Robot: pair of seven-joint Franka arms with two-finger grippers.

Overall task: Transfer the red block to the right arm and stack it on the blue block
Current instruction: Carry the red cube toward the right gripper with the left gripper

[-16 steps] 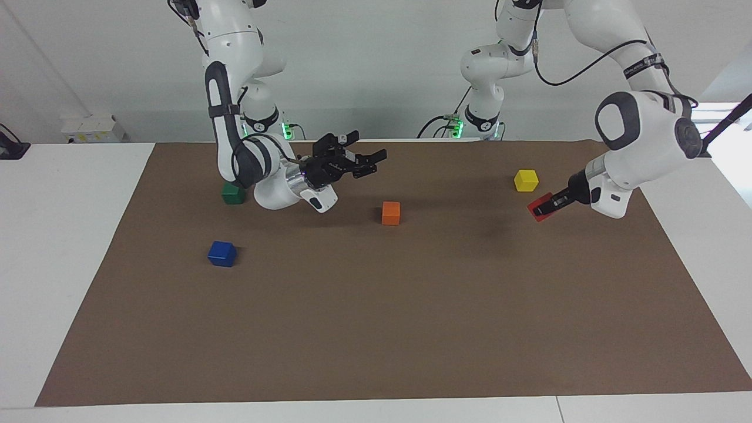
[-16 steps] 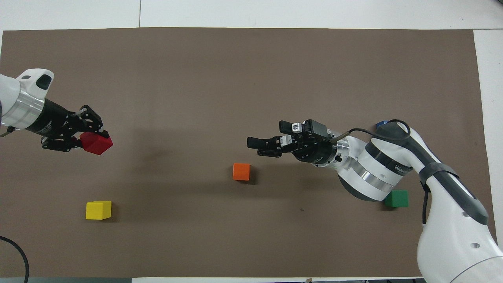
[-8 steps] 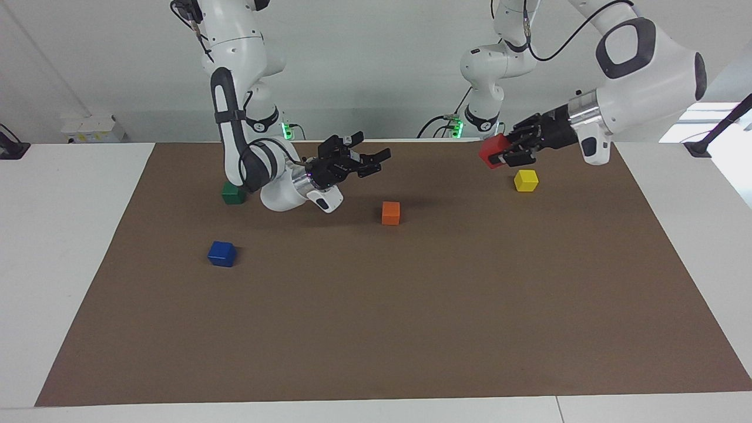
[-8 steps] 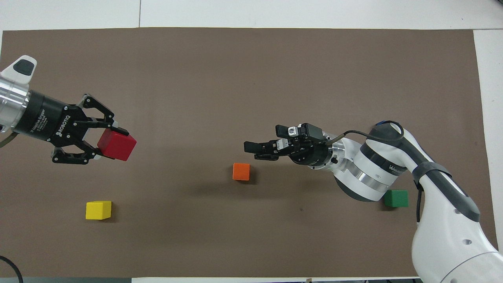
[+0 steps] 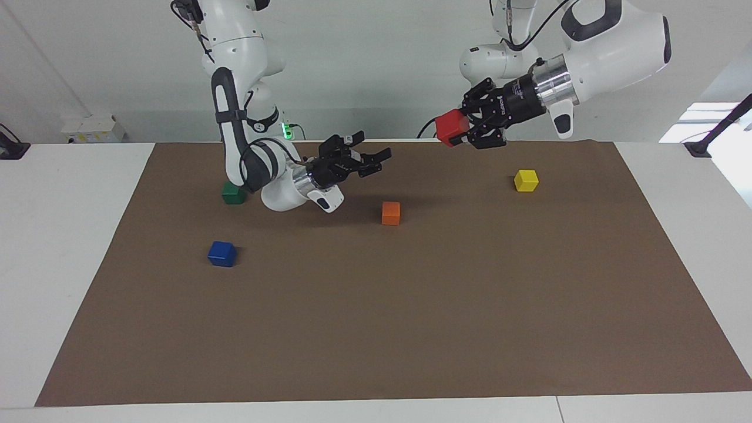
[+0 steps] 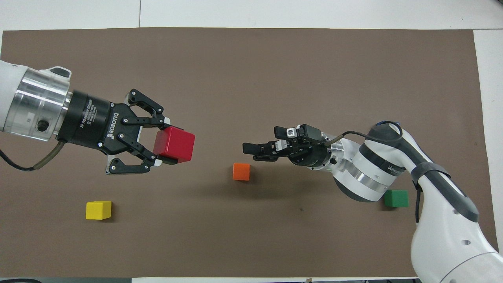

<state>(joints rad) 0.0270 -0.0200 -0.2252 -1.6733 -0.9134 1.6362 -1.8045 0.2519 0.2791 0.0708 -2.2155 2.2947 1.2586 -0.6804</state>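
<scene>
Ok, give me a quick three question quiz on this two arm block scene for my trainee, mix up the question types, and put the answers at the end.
1. True or false: the red block rests on the brown mat.
2. Which block lies nearest below the open jaws of the right gripper? A) yellow block B) orange block C) blue block
3. Fill in: the green block lies toward the ____ arm's end of the table.

Key
1. False: the left gripper holds it in the air.
2. B.
3. Right.
</scene>
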